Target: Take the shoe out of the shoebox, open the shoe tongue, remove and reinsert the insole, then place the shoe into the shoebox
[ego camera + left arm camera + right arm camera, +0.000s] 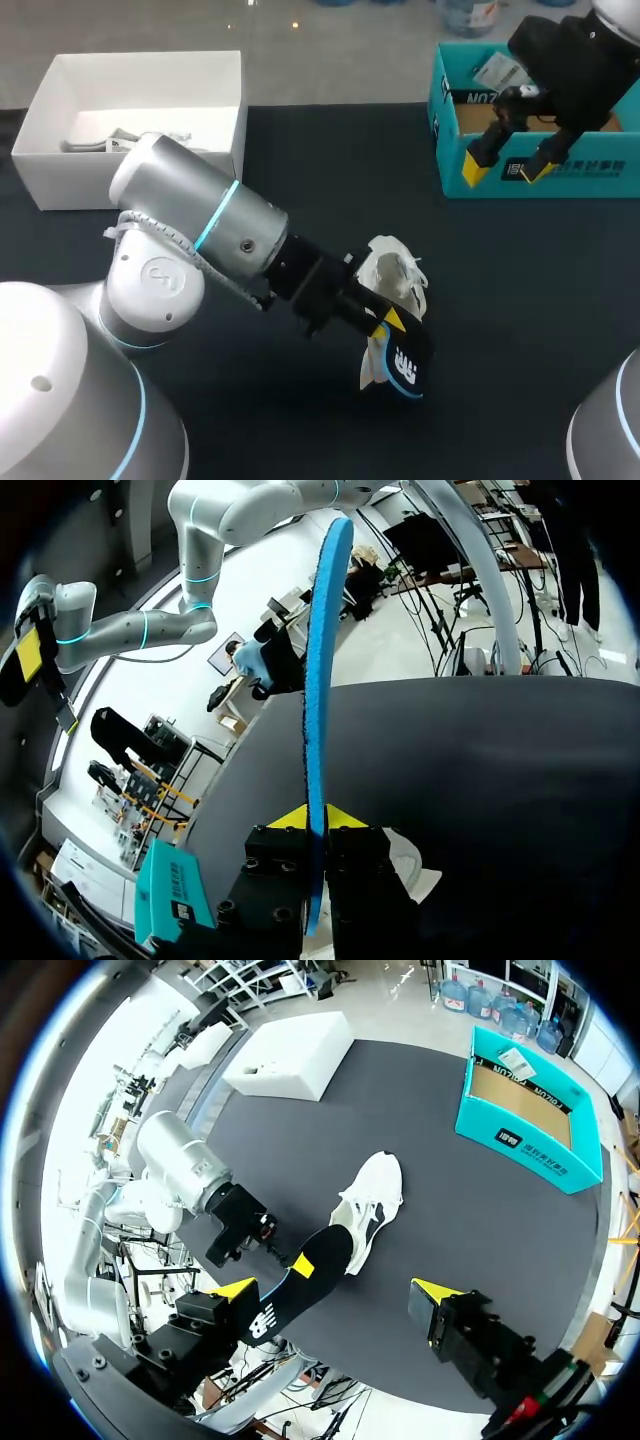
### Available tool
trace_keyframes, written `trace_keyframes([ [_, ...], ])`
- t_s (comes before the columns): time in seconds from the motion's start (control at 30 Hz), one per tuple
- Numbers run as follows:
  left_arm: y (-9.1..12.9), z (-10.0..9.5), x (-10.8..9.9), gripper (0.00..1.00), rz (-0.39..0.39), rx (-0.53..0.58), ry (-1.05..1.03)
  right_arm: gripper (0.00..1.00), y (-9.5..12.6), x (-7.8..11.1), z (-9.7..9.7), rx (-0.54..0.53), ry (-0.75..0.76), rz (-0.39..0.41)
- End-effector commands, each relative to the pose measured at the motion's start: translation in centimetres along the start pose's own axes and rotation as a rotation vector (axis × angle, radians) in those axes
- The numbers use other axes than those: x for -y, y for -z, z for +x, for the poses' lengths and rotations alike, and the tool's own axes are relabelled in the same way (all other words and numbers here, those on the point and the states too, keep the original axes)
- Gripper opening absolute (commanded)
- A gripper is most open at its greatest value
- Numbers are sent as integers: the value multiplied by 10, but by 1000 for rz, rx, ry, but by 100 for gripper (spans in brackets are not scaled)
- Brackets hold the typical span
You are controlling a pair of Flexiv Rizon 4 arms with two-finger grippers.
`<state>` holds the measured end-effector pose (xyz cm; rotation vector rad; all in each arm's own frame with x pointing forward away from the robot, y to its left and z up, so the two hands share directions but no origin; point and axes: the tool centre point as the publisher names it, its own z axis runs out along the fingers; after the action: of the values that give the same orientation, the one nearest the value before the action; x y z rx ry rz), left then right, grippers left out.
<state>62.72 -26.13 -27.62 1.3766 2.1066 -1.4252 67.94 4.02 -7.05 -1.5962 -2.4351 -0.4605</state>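
Left gripper pinches black, blue-backed insole beside white shoe.

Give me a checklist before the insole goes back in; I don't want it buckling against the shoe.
1. Left gripper shut on the insole: ok.
2. Shoe out of the shoebox, lying on the table: ok.
3. Right gripper steadying the shoe: not ok; it is open and raised, apart from the shoe.
4. Shoe tongue pulled open: cannot tell.
5. Insole end aimed at the shoe's opening: cannot tell.
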Motion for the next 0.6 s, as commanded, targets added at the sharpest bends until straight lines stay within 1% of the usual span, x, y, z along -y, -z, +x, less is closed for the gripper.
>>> trace_keyframes([
  [0.03, 0, -1, -2, 0, 2, -9, -2, 100, -1, -3, 0, 0, -1, 5],
  [0.27, -6, 2, -12, 0, -3, -26, 11, 100, -1, -3, 0, 0, -1, 5],
  [0.43, -13, 6, -24, 0, -14, -48, 27, 100, -1, -3, 0, 0, -1, 5],
  [0.6, -16, 5, -39, 0, -33, -64, 32, 100, -1, -3, 0, 0, -1, 5],
])
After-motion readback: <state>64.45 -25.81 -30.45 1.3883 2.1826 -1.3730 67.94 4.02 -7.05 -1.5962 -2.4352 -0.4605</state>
